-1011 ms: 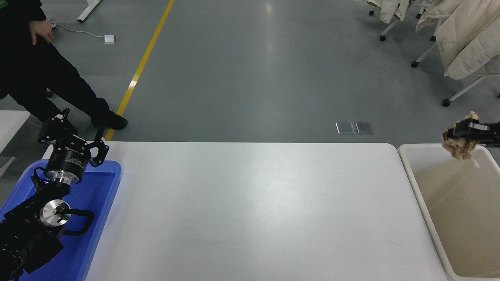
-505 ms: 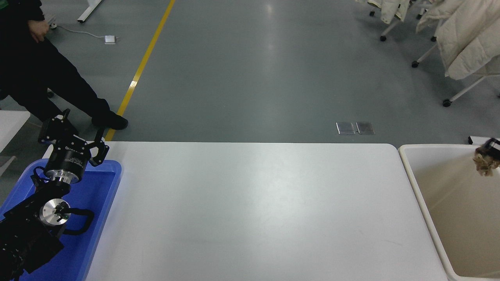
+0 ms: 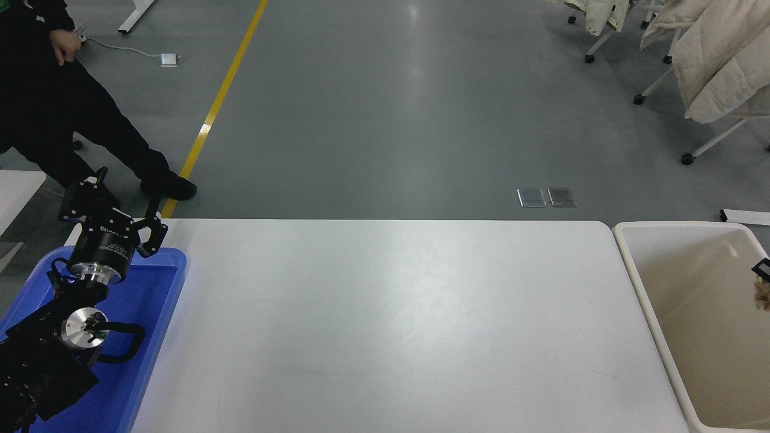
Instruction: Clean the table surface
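Large glossy white rectangular surface (image 3: 385, 325) lies bare between blue plastic tray (image 3: 153, 337) and cream plastic bin (image 3: 656, 300). Left gripper (image 3: 123, 207) parked over tray's far end, fingers wide. Right gripper (image 3: 761, 269) barely visible over the bin at frame edge, brownish crumpled scrap (image 3: 764, 294) just beneath; fingers' state cannot be told.
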Action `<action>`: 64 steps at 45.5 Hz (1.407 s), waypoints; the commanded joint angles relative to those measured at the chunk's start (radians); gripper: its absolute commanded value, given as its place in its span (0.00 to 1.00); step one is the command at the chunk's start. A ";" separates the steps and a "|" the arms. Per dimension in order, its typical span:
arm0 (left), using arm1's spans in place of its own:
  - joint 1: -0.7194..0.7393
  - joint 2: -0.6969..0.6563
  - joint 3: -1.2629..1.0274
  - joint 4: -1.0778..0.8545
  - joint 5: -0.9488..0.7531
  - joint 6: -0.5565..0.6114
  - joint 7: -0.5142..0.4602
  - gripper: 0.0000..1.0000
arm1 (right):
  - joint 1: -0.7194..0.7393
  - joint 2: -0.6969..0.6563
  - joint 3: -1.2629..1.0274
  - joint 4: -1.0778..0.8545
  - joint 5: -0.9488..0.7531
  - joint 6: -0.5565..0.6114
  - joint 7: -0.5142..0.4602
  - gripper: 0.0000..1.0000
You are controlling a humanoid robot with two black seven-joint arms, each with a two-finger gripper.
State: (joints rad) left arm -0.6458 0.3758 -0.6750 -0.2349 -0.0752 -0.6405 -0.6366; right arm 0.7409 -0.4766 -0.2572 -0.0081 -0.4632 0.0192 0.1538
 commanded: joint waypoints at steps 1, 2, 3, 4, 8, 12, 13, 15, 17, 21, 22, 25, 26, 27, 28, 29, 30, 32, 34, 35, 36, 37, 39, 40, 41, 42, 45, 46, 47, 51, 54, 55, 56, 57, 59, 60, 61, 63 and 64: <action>0.000 0.000 0.000 0.000 0.000 0.001 0.000 1.00 | -0.028 0.050 -0.001 -0.004 0.051 -0.041 -0.085 0.00; 0.000 0.000 0.000 0.000 0.000 0.001 0.000 1.00 | -0.028 0.053 -0.001 -0.004 0.052 -0.042 -0.091 0.00; 0.000 0.000 0.000 0.000 0.000 -0.001 0.000 1.00 | -0.029 0.055 -0.001 -0.004 0.055 -0.042 -0.094 0.00; 0.000 0.000 0.000 -0.001 0.000 0.001 0.000 1.00 | -0.029 0.055 -0.001 -0.003 0.055 -0.042 -0.094 0.00; 0.000 0.000 0.000 0.000 0.000 0.001 0.000 1.00 | -0.034 0.055 0.001 -0.001 0.060 -0.044 -0.097 0.00; 0.000 0.000 0.000 0.000 0.000 0.001 0.000 1.00 | -0.034 0.059 0.003 -0.001 0.086 -0.050 -0.096 0.00; 0.000 0.000 0.002 0.000 0.000 0.001 0.000 1.00 | -0.034 0.058 0.003 -0.001 0.096 -0.056 -0.096 0.25; 0.000 0.000 0.000 0.000 0.000 0.001 -0.001 1.00 | -0.031 0.056 0.003 -0.001 0.115 -0.077 -0.096 1.00; 0.000 0.000 0.000 0.000 0.000 0.001 0.000 1.00 | -0.029 0.052 0.003 -0.001 0.129 -0.082 -0.094 1.00; 0.000 0.000 0.000 0.000 0.000 0.001 0.000 1.00 | -0.026 0.052 0.003 0.000 0.133 -0.088 -0.094 1.00; 0.000 0.000 0.000 0.000 0.000 0.001 0.000 1.00 | -0.026 0.052 0.003 0.000 0.133 -0.090 -0.094 1.00; 0.000 0.000 0.002 0.000 0.000 0.001 0.000 1.00 | -0.022 0.052 0.003 0.002 0.133 -0.097 -0.094 1.00; 0.000 0.000 0.002 0.000 0.000 0.001 0.000 1.00 | -0.020 0.052 0.003 0.003 0.133 -0.097 -0.094 1.00; 0.000 0.000 0.000 0.000 0.000 0.001 0.000 1.00 | -0.017 0.052 0.003 0.005 0.133 -0.096 -0.094 1.00; 0.000 0.000 0.000 0.000 0.000 0.001 0.000 1.00 | -0.015 0.052 0.003 0.010 0.133 -0.096 -0.094 1.00; 0.000 0.000 0.000 0.000 0.000 0.001 0.000 1.00 | -0.014 0.049 0.003 0.017 0.135 -0.097 -0.094 1.00; 0.000 0.000 0.000 0.000 0.000 0.001 0.000 1.00 | -0.012 0.044 0.003 0.025 0.135 -0.097 -0.094 1.00; 0.000 0.000 0.000 0.000 0.000 0.001 0.000 1.00 | -0.012 0.035 0.004 0.037 0.135 -0.099 -0.094 1.00; 0.000 0.000 0.000 -0.001 0.000 0.001 0.000 1.00 | -0.012 0.023 0.006 0.043 0.136 -0.100 -0.094 1.00; 0.000 0.000 0.000 0.000 0.000 0.001 0.000 1.00 | -0.012 0.016 0.009 0.045 0.136 -0.100 -0.094 1.00; 0.000 0.000 0.000 0.000 0.000 -0.001 0.000 1.00 | -0.012 0.013 0.013 0.046 0.138 -0.099 -0.094 1.00; 0.000 0.000 0.000 0.000 0.000 0.001 0.000 1.00 | -0.012 0.009 0.021 0.046 0.140 -0.099 -0.094 1.00; 0.000 0.000 0.000 0.000 0.000 0.001 0.000 1.00 | -0.014 0.004 0.036 0.051 0.146 -0.093 -0.094 1.00; 0.000 0.000 0.002 0.000 0.000 0.001 0.000 1.00 | -0.014 0.001 0.044 0.057 0.147 -0.093 -0.094 1.00; 0.000 0.000 0.000 0.000 0.000 0.001 0.000 1.00 | -0.014 -0.003 0.050 0.066 0.147 -0.093 -0.094 1.00; 0.000 0.000 0.000 0.000 0.000 0.001 0.000 1.00 | -0.014 -0.008 0.055 0.079 0.149 -0.093 -0.094 1.00; 0.000 0.000 0.000 0.000 0.000 0.001 0.000 1.00 | -0.014 -0.033 0.064 0.121 0.147 -0.099 -0.094 1.00; 0.000 0.000 0.000 0.000 0.000 0.001 0.000 1.00 | -0.014 -0.045 0.065 0.135 0.149 -0.099 -0.094 1.00; 0.000 0.000 0.000 0.000 0.000 0.001 0.000 1.00 | -0.012 -0.057 0.067 0.151 0.149 -0.099 -0.094 1.00; 0.000 0.000 0.000 0.000 0.000 0.001 0.000 1.00 | 0.021 -0.143 0.142 0.247 0.149 -0.097 -0.089 1.00; 0.000 0.000 0.000 0.000 0.000 0.001 0.000 1.00 | 0.032 -0.201 0.231 0.353 0.149 -0.096 -0.085 1.00; 0.000 0.000 0.000 0.000 0.000 0.001 0.000 1.00 | 0.032 -0.224 0.261 0.396 0.149 -0.096 -0.085 1.00; 0.000 0.000 0.000 -0.001 0.000 0.001 0.000 1.00 | 0.034 -0.247 0.298 0.439 0.149 -0.096 -0.085 1.00; 0.000 0.000 0.000 0.000 0.000 0.001 0.000 1.00 | 0.032 -0.270 0.337 0.486 0.149 -0.096 -0.085 1.00; 0.000 0.000 0.000 -0.001 0.000 0.001 0.000 1.00 | 0.031 -0.316 0.422 0.575 0.149 -0.096 -0.085 1.00; 0.000 0.000 0.002 0.000 0.000 0.001 0.000 1.00 | 0.029 -0.333 0.462 0.615 0.149 -0.094 -0.085 1.00; 0.000 0.000 0.000 0.000 0.000 0.001 0.000 1.00 | 0.026 -0.345 0.502 0.649 0.149 -0.093 -0.085 1.00; 0.000 0.000 0.002 0.000 0.000 0.001 0.000 1.00 | 0.020 -0.356 0.573 0.698 0.149 -0.090 -0.083 1.00; 0.000 0.000 0.000 0.000 0.000 0.001 0.000 1.00 | 0.017 -0.356 0.605 0.714 0.149 -0.090 -0.083 1.00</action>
State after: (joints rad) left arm -0.6461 0.3758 -0.6749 -0.2350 -0.0751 -0.6395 -0.6366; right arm 0.7592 -0.6892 0.0279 0.3936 -0.3162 -0.0760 0.0666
